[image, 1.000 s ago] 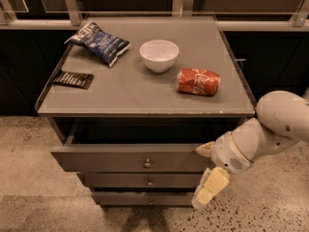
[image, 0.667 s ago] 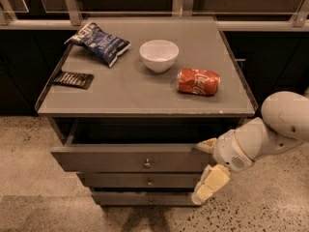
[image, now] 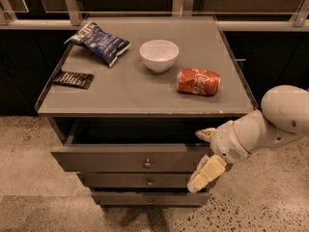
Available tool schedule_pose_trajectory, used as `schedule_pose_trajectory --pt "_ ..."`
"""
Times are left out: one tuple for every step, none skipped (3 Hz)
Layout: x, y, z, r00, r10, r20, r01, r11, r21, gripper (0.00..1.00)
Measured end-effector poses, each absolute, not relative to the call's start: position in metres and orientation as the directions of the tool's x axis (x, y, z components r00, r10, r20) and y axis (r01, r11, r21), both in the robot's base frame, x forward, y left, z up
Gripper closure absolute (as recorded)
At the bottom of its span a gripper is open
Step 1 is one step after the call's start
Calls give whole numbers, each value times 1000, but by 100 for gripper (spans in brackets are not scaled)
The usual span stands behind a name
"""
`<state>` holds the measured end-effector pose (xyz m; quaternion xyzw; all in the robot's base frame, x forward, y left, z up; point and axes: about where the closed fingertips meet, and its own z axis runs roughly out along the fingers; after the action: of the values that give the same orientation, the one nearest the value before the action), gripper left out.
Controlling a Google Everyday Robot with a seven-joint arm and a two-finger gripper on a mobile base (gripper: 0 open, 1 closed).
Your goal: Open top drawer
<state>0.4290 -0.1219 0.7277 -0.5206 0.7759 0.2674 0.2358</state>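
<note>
The top drawer point(image: 106, 159) is a grey front with a small round knob point(image: 147, 164) at its centre. It stands pulled out a little from the grey cabinet, with a dark gap above it. My gripper point(image: 204, 154) is at the right end of this drawer front. One cream finger point(image: 205, 134) shows above the front's top edge and the other point(image: 204, 174) hangs below it. The fingers stand apart. The white arm point(image: 270, 122) reaches in from the right.
Two narrower drawers point(image: 120, 180) sit below the top one. The cabinet top point(image: 130, 98) holds a blue chip bag point(image: 99, 42), a white bowl point(image: 159, 55), a red can on its side point(image: 198, 81) and a dark snack bar point(image: 73, 79). Speckled floor surrounds the cabinet.
The arm has shifted slightly upward. The drawer and the things on top have not visibly moved.
</note>
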Motion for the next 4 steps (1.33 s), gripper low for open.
schedule_pose_trajectory --pt "430 -118 713 -359 -675 -645 -931 311 192 0" --pt "434 -112 696 -370 -672 -642 -928 305 216 0" --pt "439 -107 678 -384 -660 -646 -923 304 238 0" --pt "443 -105 676 -390 -657 -645 -920 310 240 0"
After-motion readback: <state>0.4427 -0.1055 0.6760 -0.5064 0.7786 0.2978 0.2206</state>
